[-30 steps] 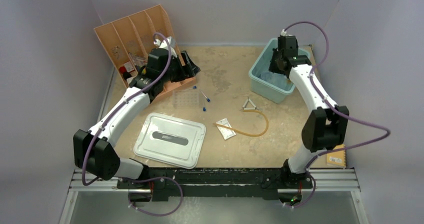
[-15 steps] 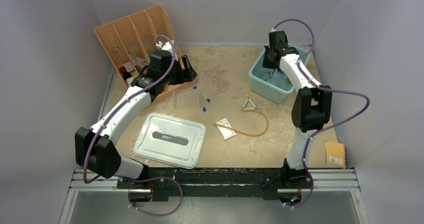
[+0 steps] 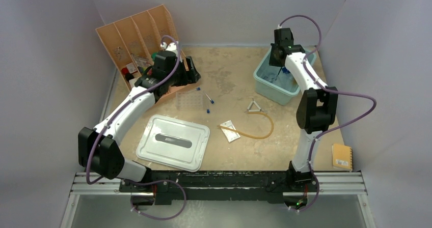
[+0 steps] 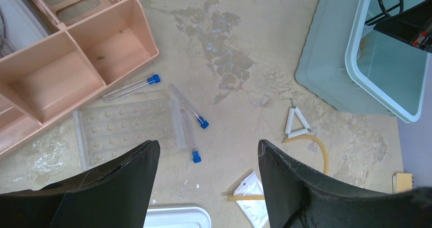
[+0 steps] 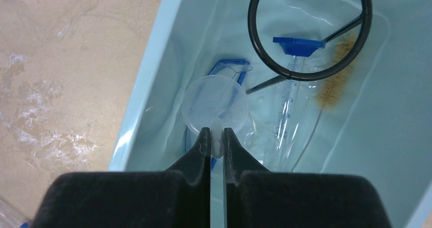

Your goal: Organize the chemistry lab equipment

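The right gripper (image 5: 216,136) hangs above the pale teal plastic bin (image 5: 153,85), jaws closed on the stem of a clear round funnel beside the black wire ring (image 5: 308,32). Well away from the bin, the left gripper (image 4: 208,145) hovers wide open over the clear plastic tube rack (image 4: 125,131) and thin blue-capped tubes (image 4: 188,106), so collecting looks partway done; next it likely must descend squarely onto one tube.

Robot lab booth; plain grey walls (image 3: 224,9); clear tube rack (image 4: 125,134), blue-capped thin tubes (image 4: 188,106) on table (image 4: 254,111).
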Motion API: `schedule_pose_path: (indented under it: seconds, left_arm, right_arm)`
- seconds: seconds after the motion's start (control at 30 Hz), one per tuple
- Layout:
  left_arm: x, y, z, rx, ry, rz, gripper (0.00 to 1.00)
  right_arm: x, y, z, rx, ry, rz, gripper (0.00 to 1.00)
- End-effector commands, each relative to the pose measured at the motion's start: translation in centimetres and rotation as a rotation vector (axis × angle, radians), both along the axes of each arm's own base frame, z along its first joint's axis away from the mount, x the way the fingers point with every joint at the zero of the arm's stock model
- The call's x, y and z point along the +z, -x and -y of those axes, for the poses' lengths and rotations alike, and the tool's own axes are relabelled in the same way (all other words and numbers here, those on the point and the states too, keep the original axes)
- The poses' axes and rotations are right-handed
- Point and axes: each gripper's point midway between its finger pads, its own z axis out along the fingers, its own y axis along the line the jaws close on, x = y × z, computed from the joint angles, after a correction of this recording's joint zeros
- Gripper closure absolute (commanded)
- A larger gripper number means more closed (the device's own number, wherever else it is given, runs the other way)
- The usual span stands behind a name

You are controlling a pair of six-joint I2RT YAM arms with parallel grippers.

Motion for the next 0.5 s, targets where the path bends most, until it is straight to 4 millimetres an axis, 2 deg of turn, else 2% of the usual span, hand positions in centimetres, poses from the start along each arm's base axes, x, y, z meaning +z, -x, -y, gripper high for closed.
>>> schedule_pose_path:
  seconds: [0.0, 0.2, 0.27, 0.37, 0.47]
  left_arm:
    - [2.4, -1.1, 0.1, 0.004, 0.016, 0.069, 0.3]
    - [2.3, -1.1, 0.2, 0.004, 0.021, 0.063, 0.3]
    - [2.3, -1.1, 0.2, 0.006, 0.021, 0.063, 0.3]
    - [2.3, -1.0, 0.1, 0.006, 0.02, 0.061, 0.3]
    - [2.5, -1.0, 0.1, 0.007, 0.022, 0.066, 0.3]
  right_arm:
    - [1.9, -1.5, 1.1, -0.026, 0.057, 0.063, 0.96]
    - [0.0, -2.3, 0.8, -0.015, 0.055, 0.032, 0.84]
    - [0.0, -2.3, 0.8, -0.017, 0.047, 0.031, 0.79]
    - [0.8, -2.3, 0.7, -0.02, 0.04, 0.039, 0.68]
    - [2.6, -2.1, 0.7, -0.023, 0.032, 0.068, 0.55]
